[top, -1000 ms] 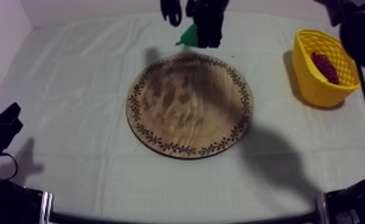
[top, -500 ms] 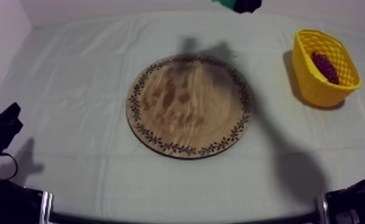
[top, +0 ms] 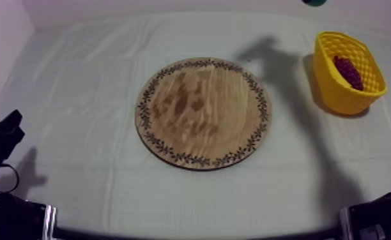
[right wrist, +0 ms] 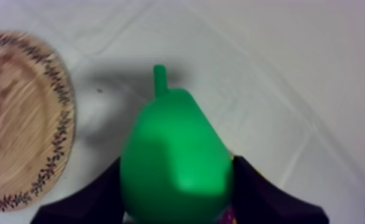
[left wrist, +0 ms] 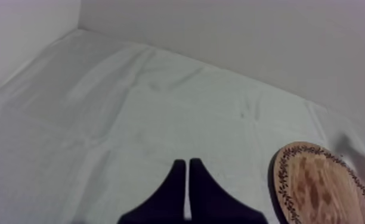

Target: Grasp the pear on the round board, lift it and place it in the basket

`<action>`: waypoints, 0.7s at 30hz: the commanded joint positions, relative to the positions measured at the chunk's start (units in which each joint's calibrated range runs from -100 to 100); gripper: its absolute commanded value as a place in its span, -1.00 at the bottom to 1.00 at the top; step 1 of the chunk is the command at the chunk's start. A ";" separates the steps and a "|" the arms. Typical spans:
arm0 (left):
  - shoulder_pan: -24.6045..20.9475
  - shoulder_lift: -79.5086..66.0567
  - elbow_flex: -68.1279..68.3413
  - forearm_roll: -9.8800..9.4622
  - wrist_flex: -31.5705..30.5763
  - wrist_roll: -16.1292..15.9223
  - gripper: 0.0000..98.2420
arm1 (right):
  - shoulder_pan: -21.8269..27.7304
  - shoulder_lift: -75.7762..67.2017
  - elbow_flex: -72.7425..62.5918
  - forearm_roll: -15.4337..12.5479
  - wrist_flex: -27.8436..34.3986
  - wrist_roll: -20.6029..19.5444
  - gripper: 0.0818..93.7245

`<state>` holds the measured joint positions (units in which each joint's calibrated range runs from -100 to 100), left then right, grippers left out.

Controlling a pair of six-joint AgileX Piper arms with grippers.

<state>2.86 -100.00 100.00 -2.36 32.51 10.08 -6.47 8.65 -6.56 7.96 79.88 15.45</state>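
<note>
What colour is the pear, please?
Bright green; the pear shows best in the right wrist view.

bunch of grapes (top: 348, 71), dark red, lies inside the yellow basket (top: 338, 97). Creased grey-white cloth (top: 76, 102) lies under the basket; pale wall (top: 108, 9) behind it.

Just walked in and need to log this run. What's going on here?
The right tool is shut on the green pear, holding it above the cloth beside the wooden board. The board is bare, so the pear is picked up but not yet in the yellow basket, which holds a bunch of grapes. The left tool rests shut at its side, holding nothing.
</note>
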 commanded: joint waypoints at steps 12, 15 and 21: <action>0.00 0.00 0.00 -0.01 -0.01 0.00 -1.00 | 7.91 -2.45 10.21 4.54 -6.45 -10.88 -0.36; 0.00 0.00 0.00 -0.01 -0.01 0.00 -1.00 | 8.77 -2.62 13.39 5.56 -7.40 -13.56 -0.37; 0.00 0.00 0.00 -0.01 -0.01 0.00 -1.00 | 10.32 -2.70 20.41 7.10 -9.27 -17.92 -0.37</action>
<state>2.86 -100.00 100.00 -2.36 32.51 10.08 3.63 5.95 11.85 14.75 70.29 -0.92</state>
